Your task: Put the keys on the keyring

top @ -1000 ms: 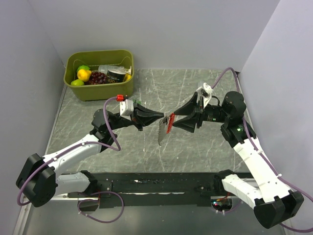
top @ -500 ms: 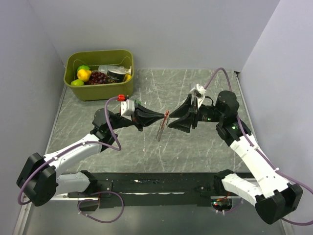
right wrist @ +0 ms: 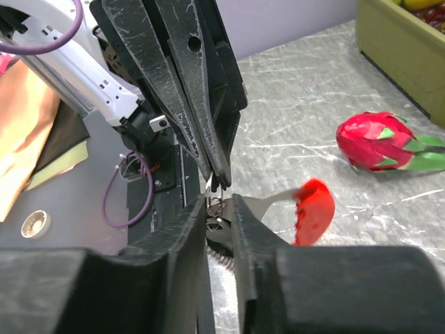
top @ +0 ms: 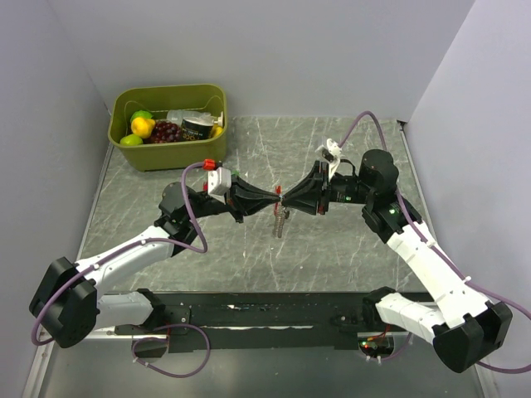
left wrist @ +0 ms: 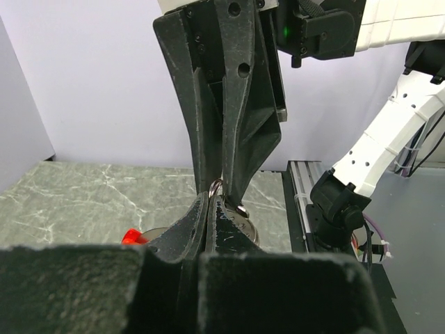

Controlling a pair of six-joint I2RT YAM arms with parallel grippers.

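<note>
Veined marble tabletop (top: 274,149), silvery chain-link keyring (top: 280,222)

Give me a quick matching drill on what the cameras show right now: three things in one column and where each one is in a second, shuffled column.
Things:
1. olive-green plastic bin
2. silvery metal keyring with a red fob
3. red toy fruit with green leaves

Places:
A. lying on the grey marble table
B. standing at the table's back left corner
C. held above the table where the left gripper and right gripper meet tip to tip

Pairs: 1-B, 2-C, 3-A
</note>
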